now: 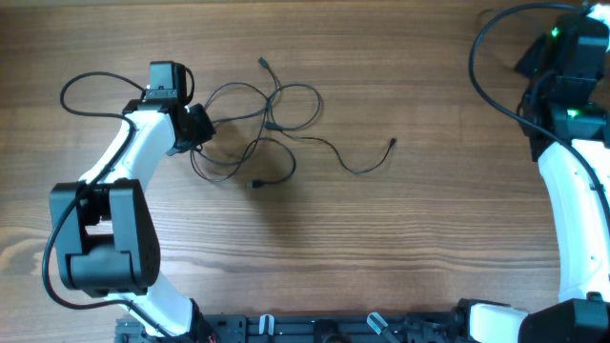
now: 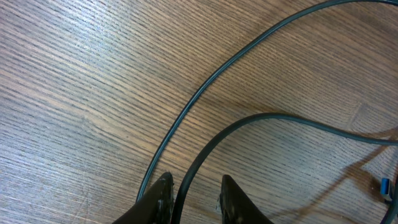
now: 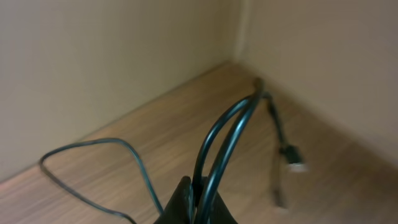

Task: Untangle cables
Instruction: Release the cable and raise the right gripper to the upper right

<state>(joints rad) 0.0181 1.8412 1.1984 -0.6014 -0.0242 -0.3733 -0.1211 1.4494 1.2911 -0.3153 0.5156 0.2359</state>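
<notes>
Cables [image 1: 274, 125] tangled, left jaws parted astride one — right jaws clamping doubled cable [image 3: 247, 104]

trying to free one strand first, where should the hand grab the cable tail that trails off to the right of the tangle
Grip the tail just behind its plug, coming down from the right and closing across the cord. That stretch lies flat and alone on the table, clear of the tangle, so probably nothing else gets pinched.

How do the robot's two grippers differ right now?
The left gripper has its fingers apart, a loose cable running between them; the right gripper is shut, pinching a doubled cable. The left sits low over the table; the right holds its cable raised. Both have dark fingers.
</notes>
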